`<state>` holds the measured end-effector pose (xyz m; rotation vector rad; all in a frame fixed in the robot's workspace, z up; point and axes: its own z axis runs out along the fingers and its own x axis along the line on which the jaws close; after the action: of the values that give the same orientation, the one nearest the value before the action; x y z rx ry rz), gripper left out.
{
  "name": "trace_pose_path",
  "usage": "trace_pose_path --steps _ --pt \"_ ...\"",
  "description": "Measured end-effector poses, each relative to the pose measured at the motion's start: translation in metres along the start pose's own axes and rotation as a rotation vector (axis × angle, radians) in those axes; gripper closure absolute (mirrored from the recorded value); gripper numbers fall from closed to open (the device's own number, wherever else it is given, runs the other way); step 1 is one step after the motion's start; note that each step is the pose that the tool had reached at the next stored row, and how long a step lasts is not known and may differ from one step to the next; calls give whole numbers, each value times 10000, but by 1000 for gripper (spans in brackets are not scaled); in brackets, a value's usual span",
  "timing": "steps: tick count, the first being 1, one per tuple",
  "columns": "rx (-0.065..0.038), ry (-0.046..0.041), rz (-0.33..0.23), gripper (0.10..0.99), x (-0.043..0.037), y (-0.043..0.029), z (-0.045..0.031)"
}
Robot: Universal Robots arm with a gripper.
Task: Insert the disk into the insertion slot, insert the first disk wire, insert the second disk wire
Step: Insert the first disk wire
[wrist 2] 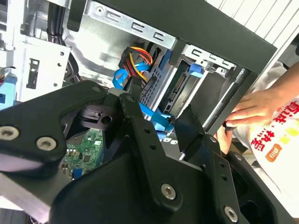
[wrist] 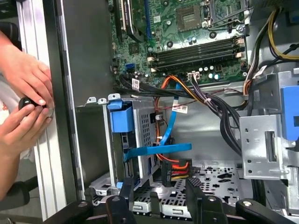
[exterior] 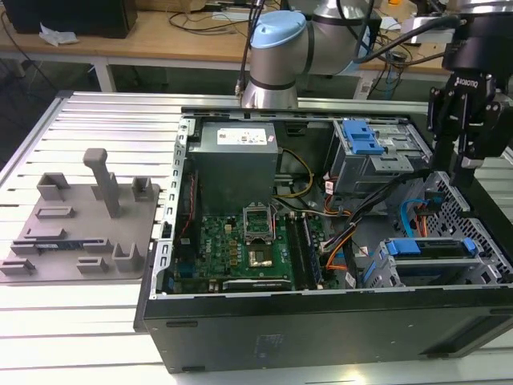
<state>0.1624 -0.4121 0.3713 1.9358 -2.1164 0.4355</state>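
Open black computer case (exterior: 321, 321) lies on the slatted aluminium bench (exterior: 88, 321). Inside it, in the exterior view:
- green motherboard (exterior: 248, 245) at the middle
- grey power supply box (exterior: 236, 160) at 12 o'clock
- grey metal box with a blue plastic latch (exterior: 361, 140) at 1 o'clock
- grey perforated sheet-metal insertion slot (exterior: 481, 269) at 4 o'clock

The flat silver disk in its bright blue plastic carrier (exterior: 425, 247) sits in the insertion slot, with the carrier's blue edge along the slot's upper side.

The black gripper (exterior: 463, 176) hangs above the case at 2 o'clock, behind the slot. It is released and holds nothing. In the first wrist view its fingers (wrist: 127, 191) stand apart. Beyond the gap between them are a black connector on red, orange and yellow wires (wrist: 173, 171) and a flat blue cable (wrist: 156, 150). The blue cable reaches the disk's end of the cage. Cannot tell whether either wire is plugged in.

A person's hands (wrist: 25, 79) rest at the case's outer edge, pinching a small black object (wrist: 25, 102).

A grey moulded tray with upright fixtures (exterior: 80, 216) lies on the bench at 9 o'clock, beside the case.
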Motion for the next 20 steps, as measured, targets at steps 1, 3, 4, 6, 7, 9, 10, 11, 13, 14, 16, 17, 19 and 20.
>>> trace_pose_path --steps 1,3,4,6,7,9,10,11,13,14,16,17,19,20 --pt "5 21 62 525 -4 2 25" --pt "17 29 172 525 -13 5 58" --pt "42 26 193 525 -15 6 67" --pt "136 17 237 525 -18 9 87" --pt "189 14 260 525 -18 12 97" --pt "217 28 333 525 -27 27 129" --pt "199 52 399 525 -32 36 144" --pt "183 68 446 525 -36 43 154" --pt "152 92 534 612 -42 57 171" --pt "141 99 569 612 -44 64 177" --pt "124 110 631 612 -47 80 188" --pt "117 115 666 612 -48 90 194" --pt "107 123 711 612 -52 93 203" --pt "105 127 718 612 -54 94 207"
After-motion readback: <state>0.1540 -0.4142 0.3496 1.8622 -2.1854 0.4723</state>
